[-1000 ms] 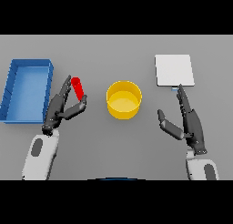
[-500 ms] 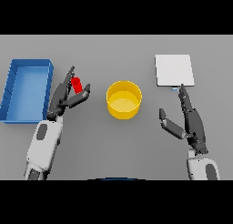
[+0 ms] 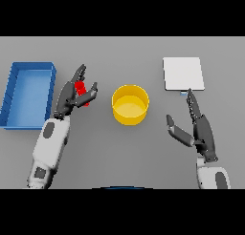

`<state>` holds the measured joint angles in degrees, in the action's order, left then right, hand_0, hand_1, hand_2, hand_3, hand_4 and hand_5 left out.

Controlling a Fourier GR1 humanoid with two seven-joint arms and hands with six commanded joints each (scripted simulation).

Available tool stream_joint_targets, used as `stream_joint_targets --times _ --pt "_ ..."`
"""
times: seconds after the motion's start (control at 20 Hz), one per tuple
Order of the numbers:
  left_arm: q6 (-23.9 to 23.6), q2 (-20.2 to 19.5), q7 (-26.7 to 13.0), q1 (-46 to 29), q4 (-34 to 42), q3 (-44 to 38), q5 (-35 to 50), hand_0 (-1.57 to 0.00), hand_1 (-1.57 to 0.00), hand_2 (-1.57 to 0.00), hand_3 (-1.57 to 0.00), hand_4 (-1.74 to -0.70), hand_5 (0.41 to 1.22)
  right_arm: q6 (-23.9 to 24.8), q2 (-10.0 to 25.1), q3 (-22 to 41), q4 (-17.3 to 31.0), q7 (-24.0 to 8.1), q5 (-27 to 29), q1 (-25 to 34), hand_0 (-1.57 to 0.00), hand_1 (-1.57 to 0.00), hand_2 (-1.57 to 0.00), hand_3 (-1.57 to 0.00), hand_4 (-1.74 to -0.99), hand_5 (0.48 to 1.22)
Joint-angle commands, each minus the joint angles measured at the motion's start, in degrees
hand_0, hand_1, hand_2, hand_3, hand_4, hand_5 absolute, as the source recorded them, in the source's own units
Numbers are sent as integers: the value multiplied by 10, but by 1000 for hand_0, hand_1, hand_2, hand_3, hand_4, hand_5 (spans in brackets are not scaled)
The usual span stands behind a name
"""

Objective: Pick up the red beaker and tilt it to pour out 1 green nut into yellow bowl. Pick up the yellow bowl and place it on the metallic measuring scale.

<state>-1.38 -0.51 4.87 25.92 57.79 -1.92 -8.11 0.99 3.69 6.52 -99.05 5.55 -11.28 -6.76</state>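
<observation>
The red beaker (image 3: 81, 89) stands on the grey table left of the yellow bowl (image 3: 130, 104). My left hand (image 3: 71, 96) is round the beaker, with the fingers behind it and the thumb on its right side, still spread and partly hiding it. The bowl sits near the table's middle; I cannot make out any nut. At the far right lies the flat metallic scale (image 3: 183, 73). My right hand (image 3: 200, 130) hovers open, below the scale and right of the bowl, fingers pointing towards the scale.
A blue rectangular bin (image 3: 28, 93) lies at the far left, just beside my left arm.
My left hand has moved forward and closed in round the red beaker, which stays where it stood. The right hand has barely moved.
</observation>
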Motion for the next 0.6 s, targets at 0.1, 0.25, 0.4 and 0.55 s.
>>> stream_joint_targets --times 0.1,0.25,0.4,0.55 --pt "-34 16 -6 10 -16 -7 -6 -681 -701 -715 -706 -1441 949 2 2 -7 -3 -14 6 5 1 1 1 1 -1285 683" --pt "-48 18 9 14 -24 -2 -28 -1115 -1125 -1133 -1128 -1443 1082 0 1 -6 6 -19 7 7 1 1 1 1 -1290 684" --pt "-57 28 22 13 -24 -5 -35 -1338 -1343 -1347 -1344 -1506 1132 -3 -2 -3 7 -4 7 5 1 1 1 1 -1296 681" --pt "-57 22 37 17 -17 -11 -15 -1452 -1454 -1456 -1455 -1621 1117 -1 1 -6 12 0 6 13 1 1 1 1 -1288 679"
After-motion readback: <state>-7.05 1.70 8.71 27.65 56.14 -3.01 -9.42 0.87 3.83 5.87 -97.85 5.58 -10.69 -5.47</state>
